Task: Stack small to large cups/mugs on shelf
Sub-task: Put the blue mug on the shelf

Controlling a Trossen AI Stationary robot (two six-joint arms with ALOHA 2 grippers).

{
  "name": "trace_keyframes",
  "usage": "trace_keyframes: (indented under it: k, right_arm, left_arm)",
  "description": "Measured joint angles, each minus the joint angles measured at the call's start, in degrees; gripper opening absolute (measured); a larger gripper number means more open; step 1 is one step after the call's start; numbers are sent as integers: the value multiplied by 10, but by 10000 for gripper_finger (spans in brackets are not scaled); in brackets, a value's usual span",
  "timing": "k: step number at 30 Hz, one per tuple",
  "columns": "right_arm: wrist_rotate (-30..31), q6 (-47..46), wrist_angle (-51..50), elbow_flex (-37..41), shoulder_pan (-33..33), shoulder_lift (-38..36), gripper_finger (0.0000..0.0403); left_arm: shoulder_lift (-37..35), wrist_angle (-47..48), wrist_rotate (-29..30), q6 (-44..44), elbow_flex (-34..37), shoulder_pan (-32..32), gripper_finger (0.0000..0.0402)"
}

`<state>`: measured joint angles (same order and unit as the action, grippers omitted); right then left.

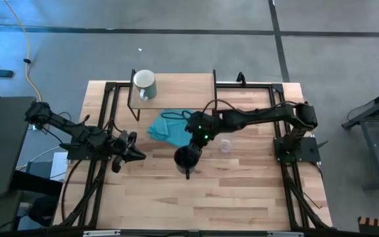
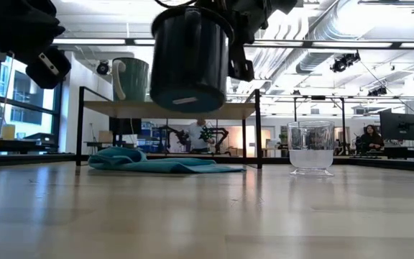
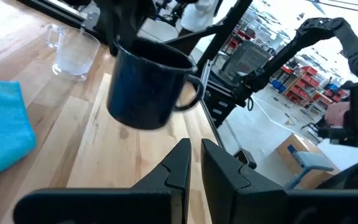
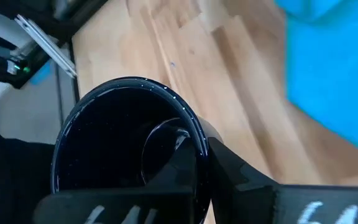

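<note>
Above the middle of the worktop (image 1: 242,197), my right claw (image 1: 191,150) holds the black mug (image 2: 191,57) clear of the wood, pinched by the rim with one finger inside. The pale mug (image 1: 144,83) already stands on the shelf (image 1: 183,89); the glass cup (image 2: 310,147) sits on the worktop, well apart. My left claw (image 3: 194,163) waits nearly closed and empty, near the left edge. I judge the mug should travel high over the teal cloth (image 1: 170,128), stay upright, and come down beside the pale mug without clipping the shelf's edge. A rim pinch can swing, so I'd move slowly.
</note>
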<state>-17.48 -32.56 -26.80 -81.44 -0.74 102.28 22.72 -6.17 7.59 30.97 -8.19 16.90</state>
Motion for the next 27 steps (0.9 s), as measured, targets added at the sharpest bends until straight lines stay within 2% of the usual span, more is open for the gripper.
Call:
trace_keyframes:
  k: [9,14,19,27]
  right_arm:
    - [21,93,-169,-132,-44,0,0]
    - [42,131,-230,-198,-75,0,0]
    - [51,150,-247,-239,-104,0,0]
    - [43,162,-251,-264,-155,0,0]
  left_arm:
    - [0,-4,37,-7,0,0,26]
    - [0,-4,54,-7,0,0,26]
    - [0,-6,65,-7,0,0,26]
    - [0,-10,88,-7,0,0,26]
